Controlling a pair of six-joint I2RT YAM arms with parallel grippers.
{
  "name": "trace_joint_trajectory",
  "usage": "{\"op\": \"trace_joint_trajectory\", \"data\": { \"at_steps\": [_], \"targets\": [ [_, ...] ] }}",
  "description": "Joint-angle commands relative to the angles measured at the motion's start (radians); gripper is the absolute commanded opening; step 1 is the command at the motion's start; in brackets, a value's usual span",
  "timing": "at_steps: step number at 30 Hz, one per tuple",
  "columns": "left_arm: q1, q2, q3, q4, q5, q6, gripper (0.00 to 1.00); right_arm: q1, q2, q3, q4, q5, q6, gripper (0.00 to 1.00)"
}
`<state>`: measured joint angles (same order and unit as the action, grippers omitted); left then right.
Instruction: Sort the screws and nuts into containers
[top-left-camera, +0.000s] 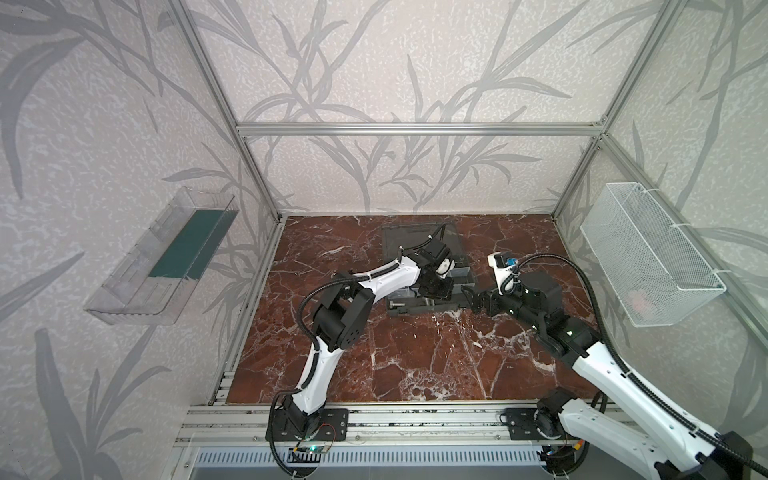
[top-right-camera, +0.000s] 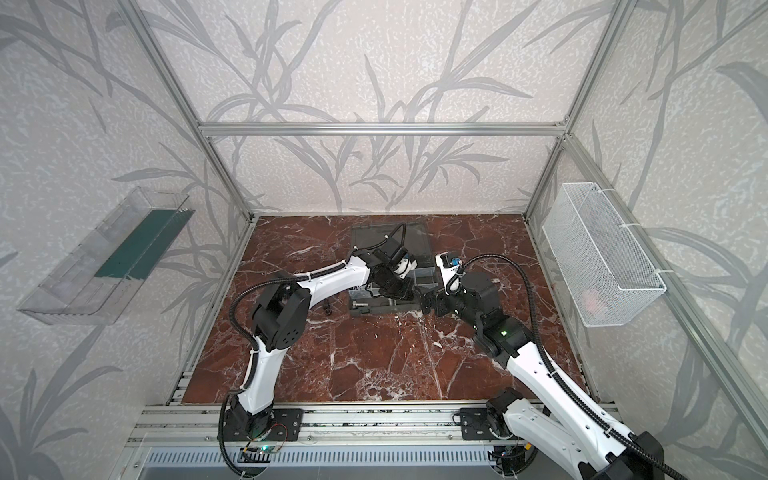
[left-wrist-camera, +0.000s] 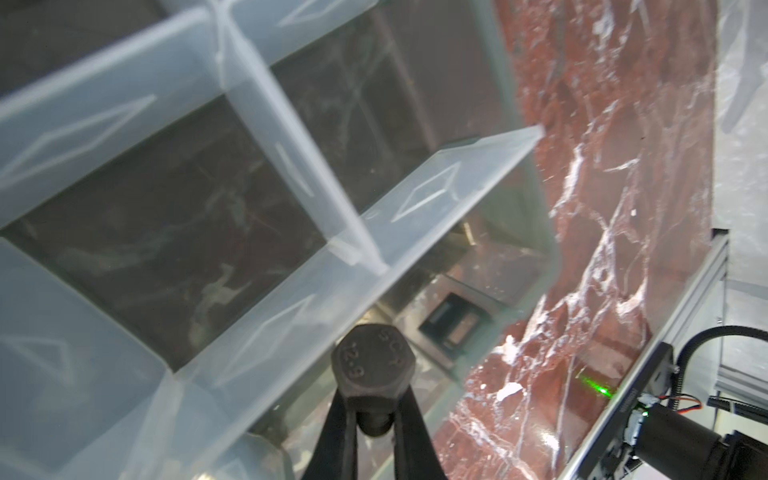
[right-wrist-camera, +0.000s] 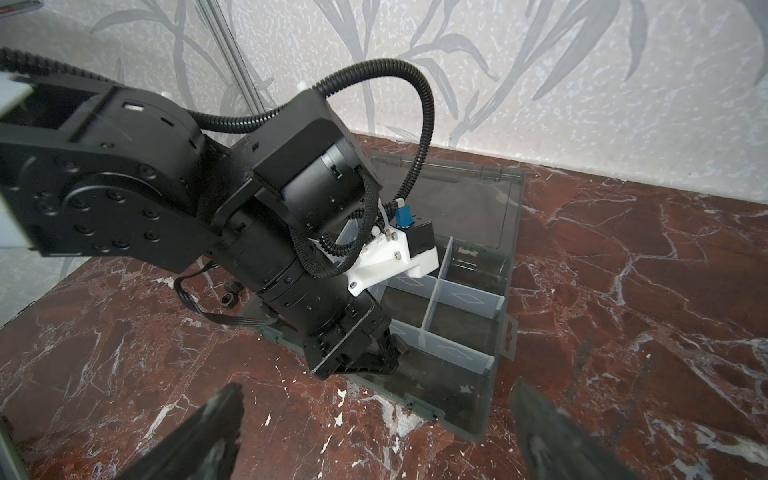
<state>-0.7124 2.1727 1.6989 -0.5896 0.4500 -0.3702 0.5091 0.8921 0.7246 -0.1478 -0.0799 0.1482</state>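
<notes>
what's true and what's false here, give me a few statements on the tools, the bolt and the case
1. The left tool grips a black bolt above the case. True.
2. The right tool holds a nut. False: it is open and empty.
3. The lid is shut. False: it lies open behind the compartments.
4. Two black nuts lie on the table outside the case. True.

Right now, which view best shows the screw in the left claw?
Left wrist: the black screw fills the foreground, pinched by the left claw. Right wrist barely shows it; both top views hide it.
</notes>
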Motion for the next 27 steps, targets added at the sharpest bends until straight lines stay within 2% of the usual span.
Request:
{"op": "trace_joint_trajectory", "data": {
  "at_steps": [1, 8, 13, 20, 27],
  "targets": [
    [0.005, 0.000, 0.022, -0.030, -0.013, 0.023, 0.18, -0.008, 0.011, 0.029, 0.003, -0.027, 0.014, 0.99],
    [0.005, -0.052, 0.007, -0.039, -0.042, 0.054, 0.35, -0.009, 0.041, 0.035, 0.025, -0.032, 0.032, 0.99],
    [0.021, -0.095, 0.011, -0.068, -0.072, 0.071, 0.42, -0.015, 0.069, 0.059, 0.041, -0.043, 0.037, 0.99],
    [0.095, -0.199, 0.023, -0.119, -0.148, 0.065, 0.52, -0.019, 0.135, 0.166, 0.003, -0.068, 0.052, 0.99],
    [0.179, -0.300, 0.020, -0.175, -0.270, 0.033, 0.75, -0.012, 0.213, 0.292, -0.114, -0.074, 0.059, 0.99]
  ]
}}
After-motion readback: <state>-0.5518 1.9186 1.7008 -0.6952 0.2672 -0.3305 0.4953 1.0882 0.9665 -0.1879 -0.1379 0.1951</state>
